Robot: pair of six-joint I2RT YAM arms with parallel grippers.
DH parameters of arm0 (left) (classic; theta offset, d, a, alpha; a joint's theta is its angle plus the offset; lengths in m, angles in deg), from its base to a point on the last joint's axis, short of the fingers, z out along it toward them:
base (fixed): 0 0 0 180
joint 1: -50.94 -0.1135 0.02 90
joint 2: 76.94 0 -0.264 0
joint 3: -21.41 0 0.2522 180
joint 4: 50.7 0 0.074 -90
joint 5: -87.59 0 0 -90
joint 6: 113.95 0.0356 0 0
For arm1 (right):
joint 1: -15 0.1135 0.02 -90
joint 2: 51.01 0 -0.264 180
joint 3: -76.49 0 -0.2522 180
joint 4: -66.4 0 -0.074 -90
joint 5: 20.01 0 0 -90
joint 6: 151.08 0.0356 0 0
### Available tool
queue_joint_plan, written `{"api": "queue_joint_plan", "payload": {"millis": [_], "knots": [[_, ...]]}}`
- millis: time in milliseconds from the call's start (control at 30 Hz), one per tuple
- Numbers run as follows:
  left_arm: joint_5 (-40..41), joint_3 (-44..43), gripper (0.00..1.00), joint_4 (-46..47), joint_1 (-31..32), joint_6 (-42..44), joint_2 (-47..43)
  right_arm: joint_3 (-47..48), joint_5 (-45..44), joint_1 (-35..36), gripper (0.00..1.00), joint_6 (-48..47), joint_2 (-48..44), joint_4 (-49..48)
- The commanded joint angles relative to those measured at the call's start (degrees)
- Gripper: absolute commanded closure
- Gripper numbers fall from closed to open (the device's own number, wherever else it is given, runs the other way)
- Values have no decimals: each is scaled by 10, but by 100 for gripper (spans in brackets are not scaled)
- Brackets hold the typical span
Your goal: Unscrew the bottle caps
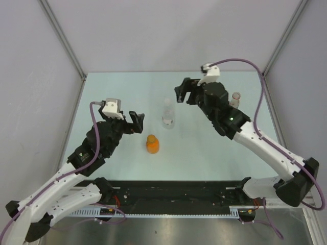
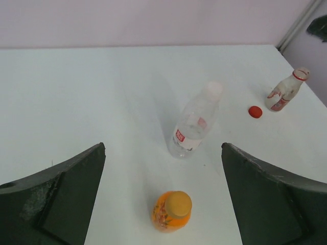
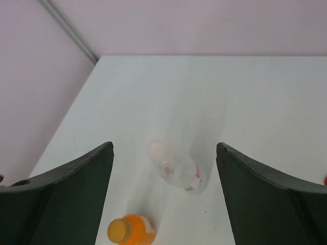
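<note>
The white cap sits on the clear bottle in the middle of the table, the orange cap on the squat bottle nearer the arms. Both bottles look light, thin-walled and tippy, so steady the body and pinch the cap's rim. The left gripper and right gripper hang spread wide, touching nothing.

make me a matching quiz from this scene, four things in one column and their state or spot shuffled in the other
Column one:
1 orange bottle
2 clear bottle
3 red cap
4 red-ringed bottle

Column two:
A lying loose on the table
B white cap screwed on
C neck open, no cap on it
D orange cap screwed on

Pairs: 1-D, 2-B, 3-A, 4-C
</note>
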Motion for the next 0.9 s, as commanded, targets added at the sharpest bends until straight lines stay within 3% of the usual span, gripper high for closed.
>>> {"api": "queue_joint_plan", "payload": {"millis": [0,100,633,833,867], "knots": [[-72,19,1,-21,-30,-70,-22,22,34,33,14,-45,72,5],[-102,22,2,-28,-31,-71,-18,41,50,34,14,-48,110,1],[-97,25,2,-55,-31,-52,-34,108,39,39,15,-50,246,-1],[-99,26,2,-55,-31,-46,-35,121,27,37,23,-52,273,18],[-98,27,2,-54,-31,-45,-35,122,25,37,33,-52,275,19]]}}
